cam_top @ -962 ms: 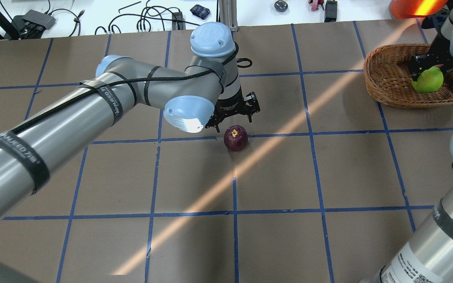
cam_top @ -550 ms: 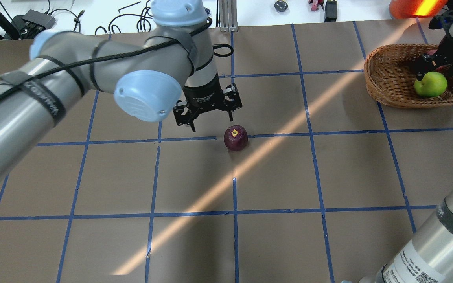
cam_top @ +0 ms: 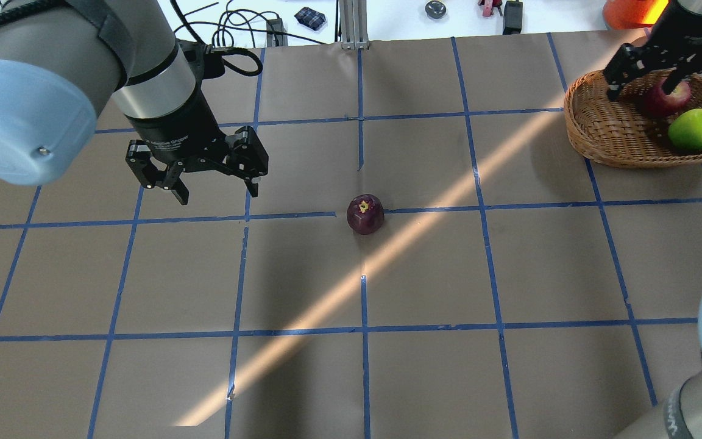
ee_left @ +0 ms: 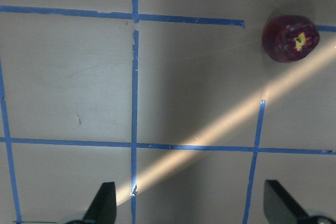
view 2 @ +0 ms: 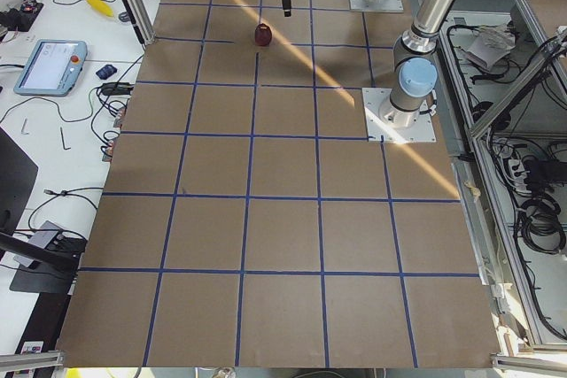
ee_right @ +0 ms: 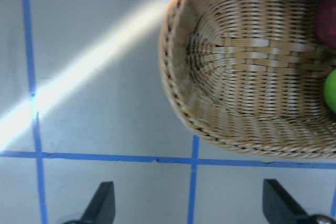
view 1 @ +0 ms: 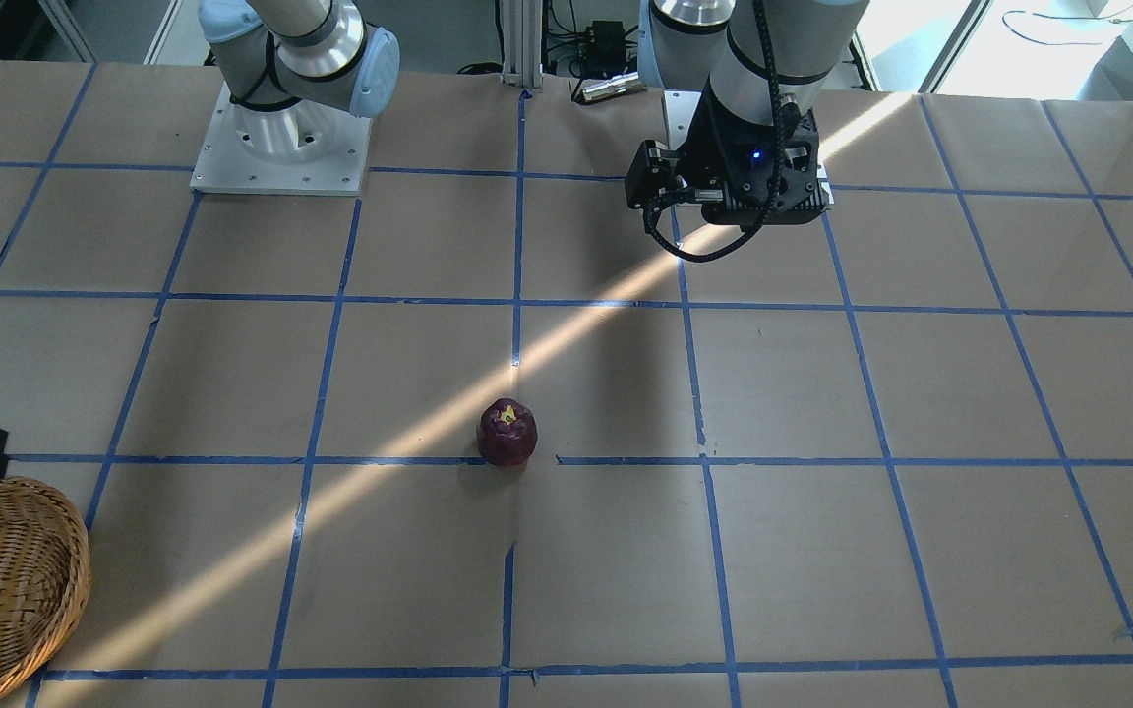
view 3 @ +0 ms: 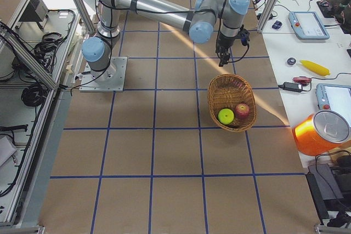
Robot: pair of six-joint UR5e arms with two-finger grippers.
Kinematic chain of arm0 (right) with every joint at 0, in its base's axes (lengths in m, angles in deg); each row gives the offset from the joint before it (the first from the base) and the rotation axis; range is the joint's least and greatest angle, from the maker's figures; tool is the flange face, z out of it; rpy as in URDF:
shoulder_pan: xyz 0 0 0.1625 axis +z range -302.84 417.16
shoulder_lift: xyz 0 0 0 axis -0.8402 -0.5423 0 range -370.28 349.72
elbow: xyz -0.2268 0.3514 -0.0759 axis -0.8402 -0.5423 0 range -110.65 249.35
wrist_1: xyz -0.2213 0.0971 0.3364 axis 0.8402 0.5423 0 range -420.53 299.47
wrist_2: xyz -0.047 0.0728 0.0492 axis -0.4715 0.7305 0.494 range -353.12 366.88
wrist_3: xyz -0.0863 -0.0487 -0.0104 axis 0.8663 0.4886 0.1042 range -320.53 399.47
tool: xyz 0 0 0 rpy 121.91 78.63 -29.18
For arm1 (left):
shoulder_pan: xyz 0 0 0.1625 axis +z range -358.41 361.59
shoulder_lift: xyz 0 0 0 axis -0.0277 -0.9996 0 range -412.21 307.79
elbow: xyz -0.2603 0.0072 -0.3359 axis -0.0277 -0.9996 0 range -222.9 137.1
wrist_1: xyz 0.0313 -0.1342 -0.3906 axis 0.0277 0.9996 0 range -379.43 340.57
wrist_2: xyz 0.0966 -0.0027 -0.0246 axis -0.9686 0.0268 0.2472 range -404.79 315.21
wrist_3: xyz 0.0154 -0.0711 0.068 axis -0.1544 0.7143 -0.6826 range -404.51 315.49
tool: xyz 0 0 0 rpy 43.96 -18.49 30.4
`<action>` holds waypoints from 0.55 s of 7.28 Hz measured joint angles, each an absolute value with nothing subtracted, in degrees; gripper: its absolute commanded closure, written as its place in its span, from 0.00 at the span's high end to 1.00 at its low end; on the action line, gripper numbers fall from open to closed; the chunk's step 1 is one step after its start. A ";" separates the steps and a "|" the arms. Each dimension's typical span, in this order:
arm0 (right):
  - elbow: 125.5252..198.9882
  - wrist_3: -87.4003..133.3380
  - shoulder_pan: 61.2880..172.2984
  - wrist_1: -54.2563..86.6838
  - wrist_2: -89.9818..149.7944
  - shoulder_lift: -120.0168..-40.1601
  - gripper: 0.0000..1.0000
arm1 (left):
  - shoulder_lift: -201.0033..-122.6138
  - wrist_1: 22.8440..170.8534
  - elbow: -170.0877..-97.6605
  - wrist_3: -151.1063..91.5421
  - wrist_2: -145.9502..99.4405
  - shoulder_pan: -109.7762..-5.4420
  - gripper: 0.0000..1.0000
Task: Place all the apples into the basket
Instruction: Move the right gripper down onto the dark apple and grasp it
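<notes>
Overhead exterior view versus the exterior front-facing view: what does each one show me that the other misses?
Only the overhead view shows the red apple and green apple lying in the basket, and both open end effectors: the left end effector hanging above the table, the right end effector near the basket's edge. Only the front-facing view shows the right arm's base plate; there the basket is cut off and its apples fall outside the frame. Both show the purple apple alone on the table and part of the basket.
</notes>
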State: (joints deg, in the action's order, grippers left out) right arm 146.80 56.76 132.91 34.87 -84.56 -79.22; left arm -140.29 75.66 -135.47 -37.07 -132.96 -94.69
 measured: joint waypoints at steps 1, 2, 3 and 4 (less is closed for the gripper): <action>146.90 49.16 138.80 33.25 -83.52 -79.86 1.00 | -139.35 75.01 -135.87 -40.73 -133.24 -93.89 1.00; 147.10 40.14 144.90 32.85 -82.96 -79.49 1.00 | -138.84 74.27 -136.05 -43.35 -133.36 -93.18 1.00; 147.53 32.75 150.11 33.34 -82.58 -78.51 1.00 | -138.59 73.89 -136.11 -44.53 -133.43 -92.76 1.00; 148.58 28.22 154.01 34.87 -81.55 -77.26 1.00 | -138.48 73.54 -136.14 -44.86 -133.45 -92.57 1.00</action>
State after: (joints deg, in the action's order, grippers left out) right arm 148.58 28.22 154.01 34.87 -81.55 -77.26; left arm -138.48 73.54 -136.14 -44.86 -133.45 -92.57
